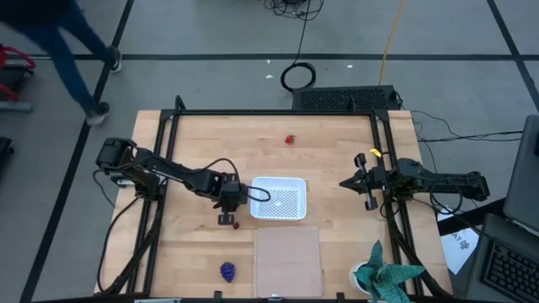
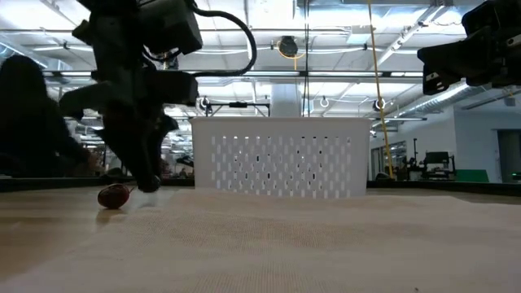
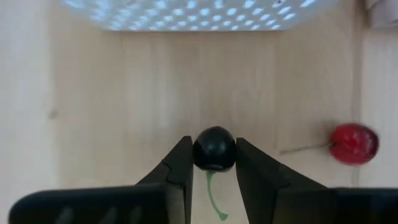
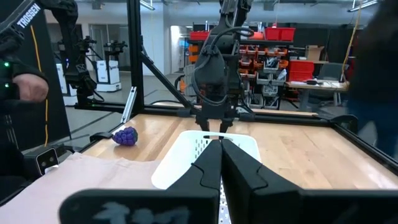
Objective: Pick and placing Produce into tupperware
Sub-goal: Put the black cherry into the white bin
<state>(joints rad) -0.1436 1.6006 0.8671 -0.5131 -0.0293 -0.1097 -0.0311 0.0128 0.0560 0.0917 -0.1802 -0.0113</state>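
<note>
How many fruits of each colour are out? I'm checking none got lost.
Red: 2, the strawberry and the cherry
Dark: 1, the berry
Purple: 1, the grapes
Yellow: 1, the banana
Total: 5

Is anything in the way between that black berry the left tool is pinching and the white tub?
Nothing visible. The left tool has the berry between its fingers, and only bare table lies between it and the tub. The cherry sits off to one side, out of that path.

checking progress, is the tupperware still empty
Empty: the tupperware shows only its bare dotted floor in the high view, with no fruit inside.
</note>
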